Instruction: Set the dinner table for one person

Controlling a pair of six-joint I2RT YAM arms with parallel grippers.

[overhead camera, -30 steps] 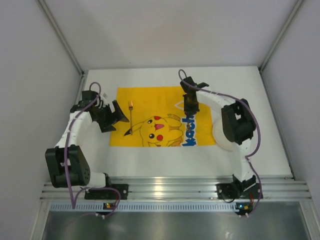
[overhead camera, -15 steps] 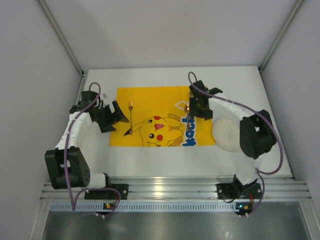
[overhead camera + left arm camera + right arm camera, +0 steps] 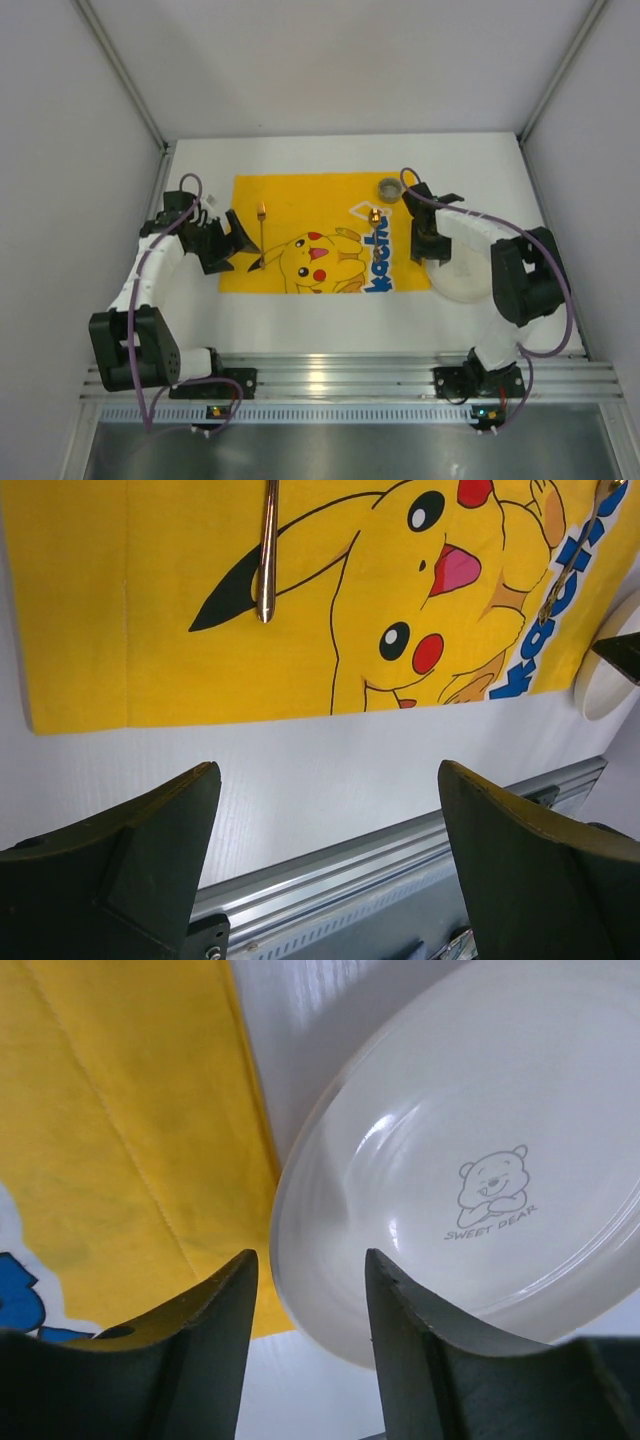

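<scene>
Two grippers, both empty. Your L gripper (image 3: 328,772): fingers spread wide, over white dinner table (image 3: 300,322) by yellow Pikachu mat (image 3: 300,195). R gripper (image 3: 310,1260): fingers narrower, apart, above rim of bear-print plate (image 3: 480,1110) at mat's right edge. Table's rail runs along near side.

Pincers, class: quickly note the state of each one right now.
Left pincer: open, holding nothing.
Right pincer: open over the rim of the plate, holding nothing.

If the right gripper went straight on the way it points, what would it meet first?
Probably the rim of the white plate, framed by the open right gripper; depth is unclear.
</scene>
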